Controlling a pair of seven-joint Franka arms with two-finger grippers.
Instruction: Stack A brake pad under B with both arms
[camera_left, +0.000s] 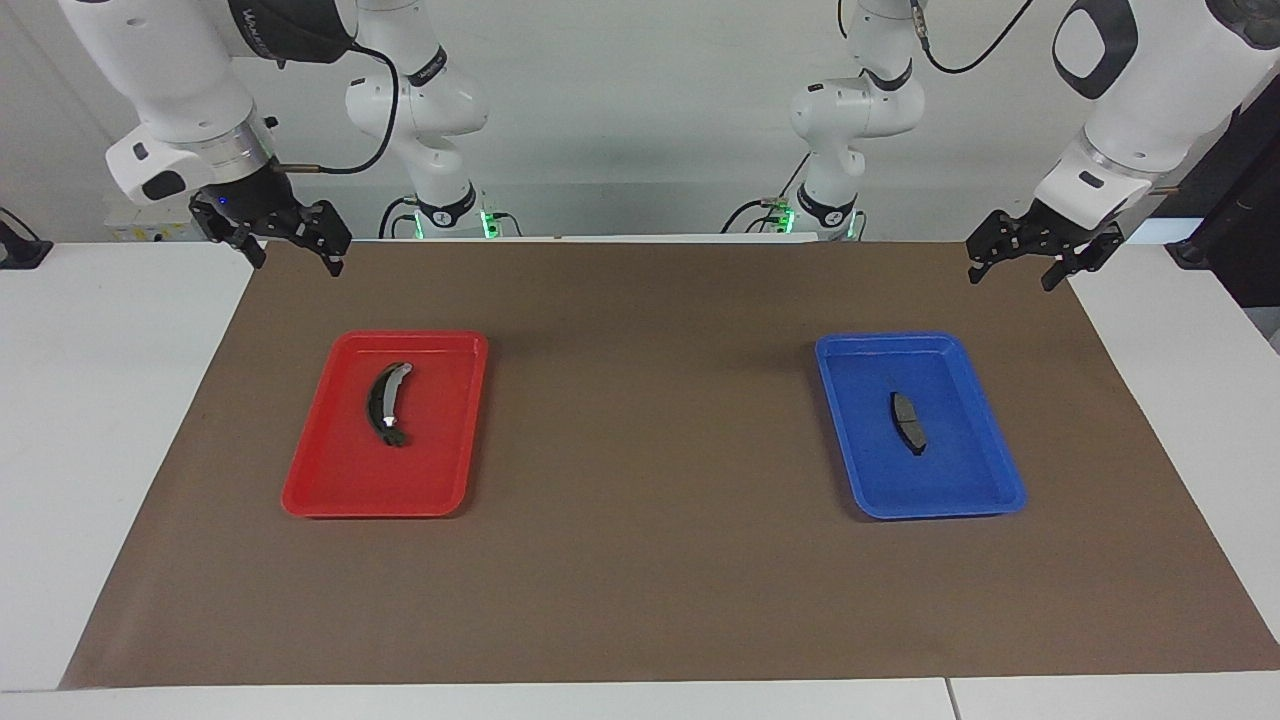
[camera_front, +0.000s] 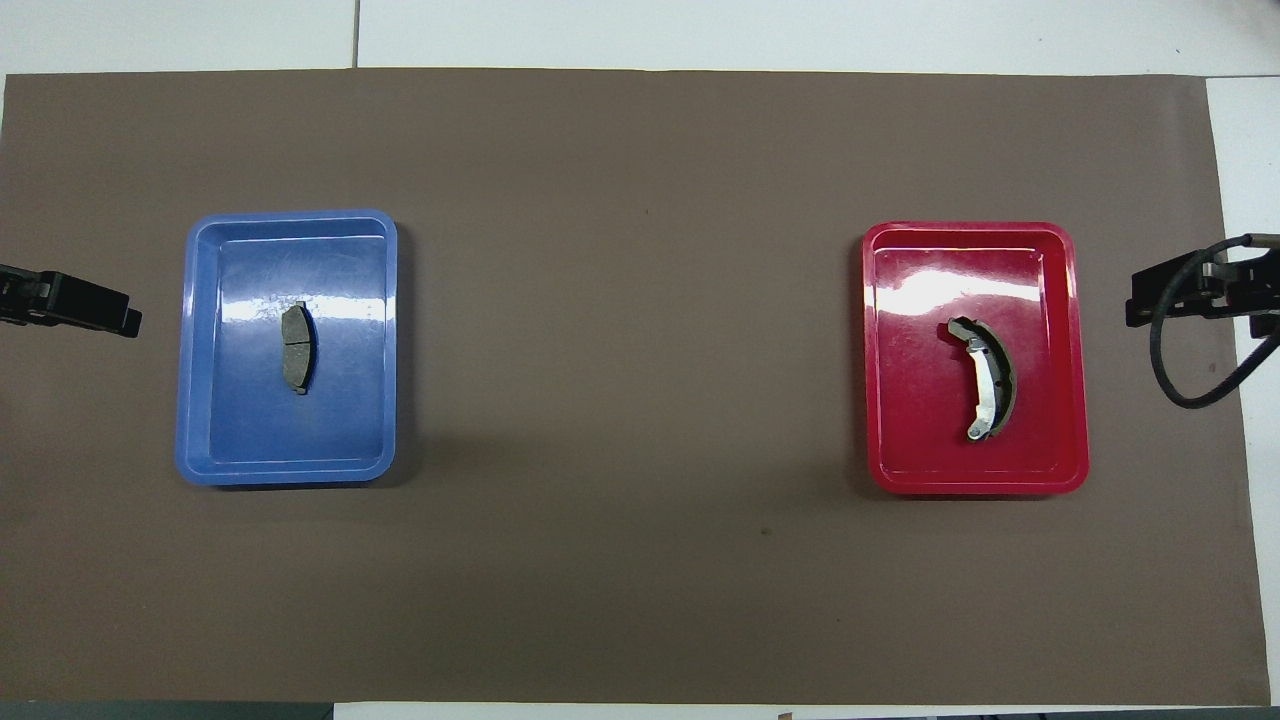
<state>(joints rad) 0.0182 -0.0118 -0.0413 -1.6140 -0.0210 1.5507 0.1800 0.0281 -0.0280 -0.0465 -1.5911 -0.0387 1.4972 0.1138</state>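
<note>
The A brake pad (camera_left: 908, 421) (camera_front: 297, 348), small, flat and dark grey, lies in the blue tray (camera_left: 850, 430) (camera_front: 215, 400) toward the left arm's end of the table. B (camera_left: 388, 403) (camera_front: 984, 377), a longer dark crescent with a silver strip, lies in the red tray (camera_left: 330, 470) (camera_front: 900, 400) toward the right arm's end. My left gripper (camera_left: 1012, 280) (camera_front: 125, 320) hangs open and empty over the mat's left edge, apart from the blue tray. My right gripper (camera_left: 297, 262) (camera_front: 1135, 308) hangs open and empty over the mat's right edge, apart from the red tray.
A brown mat (camera_left: 650, 450) (camera_front: 640, 400) covers most of the white table (camera_left: 120, 400). The two trays sit far apart on it, with bare mat between them. A black cable (camera_front: 1175, 385) loops by the right gripper.
</note>
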